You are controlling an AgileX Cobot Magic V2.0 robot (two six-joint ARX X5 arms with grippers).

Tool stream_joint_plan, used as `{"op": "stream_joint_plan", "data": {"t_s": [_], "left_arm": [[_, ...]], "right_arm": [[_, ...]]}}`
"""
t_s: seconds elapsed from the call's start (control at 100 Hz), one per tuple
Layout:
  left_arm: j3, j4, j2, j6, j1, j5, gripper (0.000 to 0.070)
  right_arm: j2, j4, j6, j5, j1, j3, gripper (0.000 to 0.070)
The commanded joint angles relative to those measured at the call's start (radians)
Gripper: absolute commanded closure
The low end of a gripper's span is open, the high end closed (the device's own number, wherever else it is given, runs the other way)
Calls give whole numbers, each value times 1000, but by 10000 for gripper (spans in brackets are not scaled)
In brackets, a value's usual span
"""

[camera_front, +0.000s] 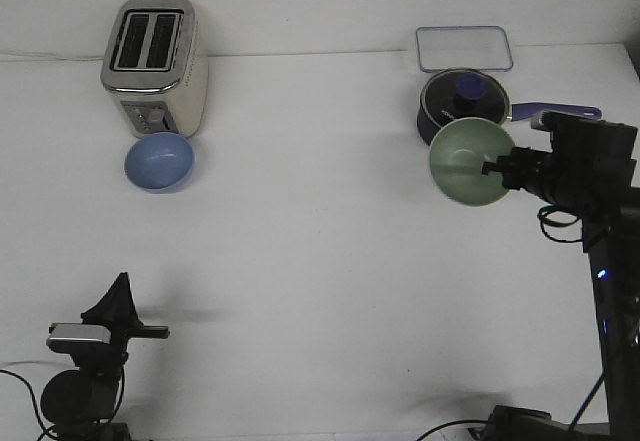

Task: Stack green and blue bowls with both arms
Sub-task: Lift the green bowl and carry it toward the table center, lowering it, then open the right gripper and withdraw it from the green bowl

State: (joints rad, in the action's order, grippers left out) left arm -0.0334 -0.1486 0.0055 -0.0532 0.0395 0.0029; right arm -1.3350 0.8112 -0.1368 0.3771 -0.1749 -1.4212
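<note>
Right fingers [492, 168] pinch the rim of the green bowl [466, 161], grasping it. The bowl is lifted off the worktop [320, 291] and tipped on its side, its open mouth facing the camera. Behind the fingers the right arm [585, 166] comes in from the right edge, a black block with cables hanging under it, and a small blue light shows on the post below.

The green bowl overlaps the front of a dark saucepan [462, 101] with a lid and a blue knob; I can't tell if they touch. The pan's blue handle [555, 112] sticks out to the right, toward the arm. Just behind the pan lies a flat clear tray [465, 48] with a blue rim.

Left fingers [120, 296] point upward near the bottom left corner, nothing between them; from this angle I can't tell whether they are parted or closed. A silver-grey block sits on the left arm [85, 356] below them, with a short black bar sticking out to the right.

The blue bowl [159, 161] sits upright on the worktop at far left, just in front of a cream and silver toaster [155, 61] with two slots. It is well apart from the green bowl and from both arms.

The worktop is plain white and matte, with soft shadows under the arms. A white wall [320, 1] meets it at the back.
</note>
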Motion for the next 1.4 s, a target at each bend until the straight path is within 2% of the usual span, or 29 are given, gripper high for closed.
{"op": "stream_joint_plan", "data": {"t_s": [0.0,0.2,0.48,0.64,0.88,1.05,1.09,1.18,1.23,1.34,1.39], "left_arm": [[17,-10,-1,2,1,2,685],[17,-10,-1,2,1,2,685],[17,-10,-1,2,1,2,685],[17,-10,-1,2,1,2,685],[17,-10,-1,3,1,2,685],[17,-10,-1,58,1,2,685],[17,-11,-1,68,1,2,685],[17,-9,-1,93,1,2,685],[17,-5,-1,97,1,2,685],[16,-15,-1,105,1,2,689],[13,-22,-1,149,1,2,689]], "right_arm": [[40,10,-5,8,45,24,700],[195,-25,-79,3,243,235,700],[215,-212,-210,-17,544,518,700],[134,-273,-235,-47,675,533,700],[-32,-304,-229,-80,775,533,700],[-106,-318,-221,-89,804,533,699],[-110,-317,-216,-89,809,533,663],[-112,-316,-208,-89,814,533,466],[-111,-314,-206,-86,814,531,401],[-81,-313,-177,-87,795,523,370],[-55,-311,-164,-90,779,515,369]]}}
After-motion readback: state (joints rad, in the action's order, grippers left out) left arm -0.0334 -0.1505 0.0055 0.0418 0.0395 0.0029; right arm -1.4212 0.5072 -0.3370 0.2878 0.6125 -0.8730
